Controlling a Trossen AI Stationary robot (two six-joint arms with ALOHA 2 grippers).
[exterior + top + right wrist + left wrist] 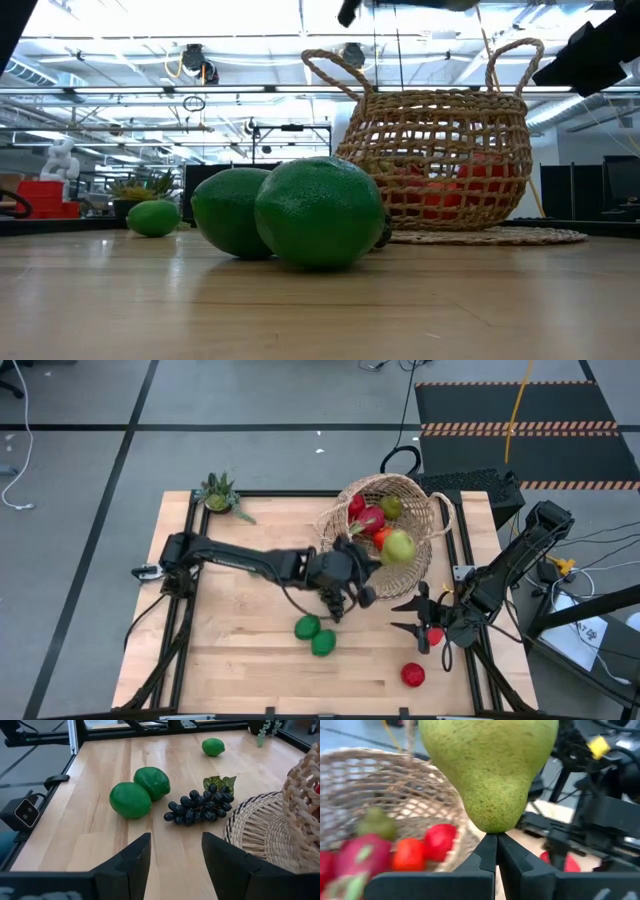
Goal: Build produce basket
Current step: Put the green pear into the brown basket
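Left pincer [496,842] closed — pear [492,770] pinched

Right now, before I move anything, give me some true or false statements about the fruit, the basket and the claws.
1. Two limes lie side by side on the table. True.
2. The grapes are in the basket. False: they lie on the table next to the limes.
3. The left claw is shut on a pear at the basket. True.
4. The right claw grips a lime. False: it is open, with nothing between its fingers.
5. The basket is empty. False: it already holds several fruits, red and green.
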